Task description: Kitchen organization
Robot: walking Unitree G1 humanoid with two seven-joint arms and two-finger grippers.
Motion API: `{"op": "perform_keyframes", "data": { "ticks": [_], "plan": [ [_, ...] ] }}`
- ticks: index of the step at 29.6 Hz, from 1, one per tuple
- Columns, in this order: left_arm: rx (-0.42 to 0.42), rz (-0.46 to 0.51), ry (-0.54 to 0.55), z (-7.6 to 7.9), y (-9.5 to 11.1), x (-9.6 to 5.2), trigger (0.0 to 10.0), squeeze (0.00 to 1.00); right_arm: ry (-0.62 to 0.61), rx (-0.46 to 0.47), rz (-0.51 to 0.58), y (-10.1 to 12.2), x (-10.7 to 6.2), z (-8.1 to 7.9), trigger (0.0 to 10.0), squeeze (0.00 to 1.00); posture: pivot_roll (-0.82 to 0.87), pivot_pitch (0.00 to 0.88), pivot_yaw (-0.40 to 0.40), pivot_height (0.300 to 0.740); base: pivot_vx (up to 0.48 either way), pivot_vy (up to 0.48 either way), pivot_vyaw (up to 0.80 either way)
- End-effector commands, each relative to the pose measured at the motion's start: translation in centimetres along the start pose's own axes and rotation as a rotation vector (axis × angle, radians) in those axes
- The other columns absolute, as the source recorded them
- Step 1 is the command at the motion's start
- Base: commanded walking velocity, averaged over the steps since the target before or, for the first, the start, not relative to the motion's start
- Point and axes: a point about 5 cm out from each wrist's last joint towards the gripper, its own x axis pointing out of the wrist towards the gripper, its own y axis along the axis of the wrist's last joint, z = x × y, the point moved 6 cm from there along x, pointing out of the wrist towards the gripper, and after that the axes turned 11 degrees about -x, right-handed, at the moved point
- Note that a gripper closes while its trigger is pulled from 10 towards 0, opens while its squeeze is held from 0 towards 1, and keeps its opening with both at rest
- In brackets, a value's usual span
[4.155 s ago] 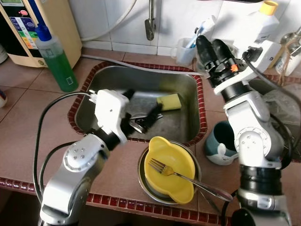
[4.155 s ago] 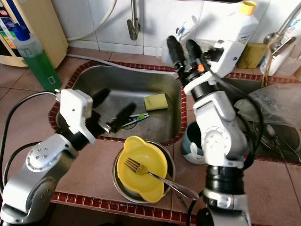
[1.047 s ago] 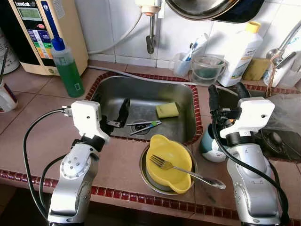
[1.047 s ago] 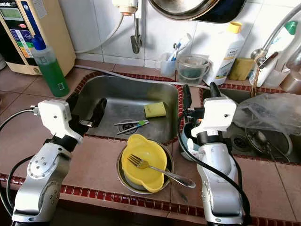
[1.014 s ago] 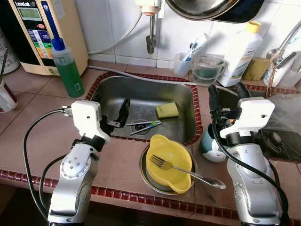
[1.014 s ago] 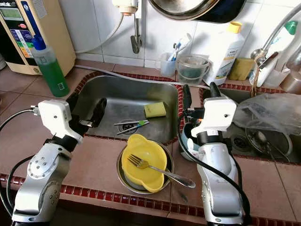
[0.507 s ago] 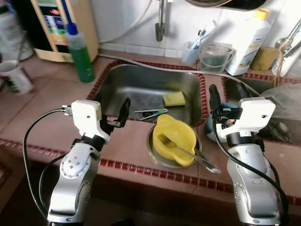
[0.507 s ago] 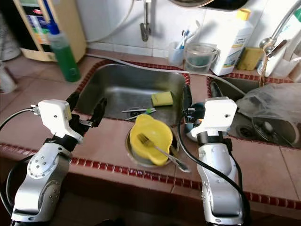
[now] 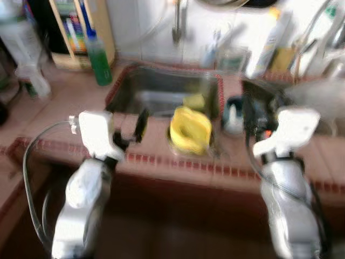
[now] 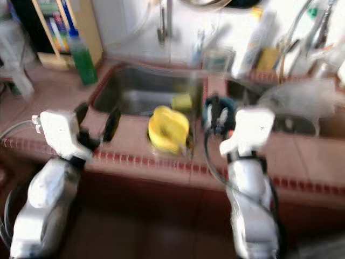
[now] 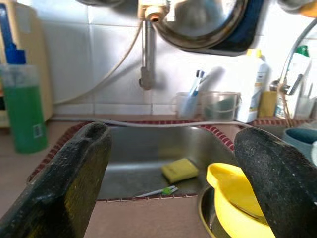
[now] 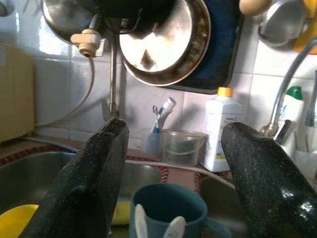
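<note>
Facing 2 sinks (image 11: 148, 148), 2 grippers apart

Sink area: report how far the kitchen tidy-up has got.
Nothing looks put away yet. The yellow sponge and a toothbrush lie in the sink; the yellow bowl sits on the counter. Left hand and right hand are open and empty, so everything remains.

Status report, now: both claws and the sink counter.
Left claw open, empty, facing steel sink. Right claw open, empty, just short of dark teal mug. Yellow plastic bowl on counter edge, untouched. Head views blurred.
</note>
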Motion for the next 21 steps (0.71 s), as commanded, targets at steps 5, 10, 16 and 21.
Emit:
{"op": "perform_keyframes", "data": {
  "ticks": [5, 10, 16, 21],
  "plan": [
    [0.039, -0.028, -0.078, 0.8, -0.1, -0.1, 10.0, 0.0, -0.001, -0.009, 0.01, 0.3, 0.2, 0.1, 10.0, 0.0, -0.02, 0.125, 0.03, 0.74, 0.0, 0.0, 0.0],
    [0.072, -0.033, -0.127, 1.5, 0.0, -0.1, 10.0, 0.0, -0.005, -0.015, 0.006, 0.2, 0.2, 0.3, 10.0, 0.0, -0.02, 0.127, 0.035, 0.74, 0.0, 0.0, 0.0],
    [0.05, -0.033, -0.149, 1.9, -0.1, -0.1, 10.0, 0.0, -0.009, -0.017, 0.003, 0.2, 0.1, 0.3, 10.0, 0.0, -0.03, 0.128, 0.037, 0.74, 0.0, -0.322, 0.0],
    [0.054, -0.037, -0.148, 2.0, -0.1, -0.1, 10.0, 0.0, -0.009, -0.018, 0.001, 0.2, 0.1, 0.3, 10.0, 0.0, -0.03, 0.129, 0.034, 0.74, 0.0, -0.445, 0.0]
  ]
}}
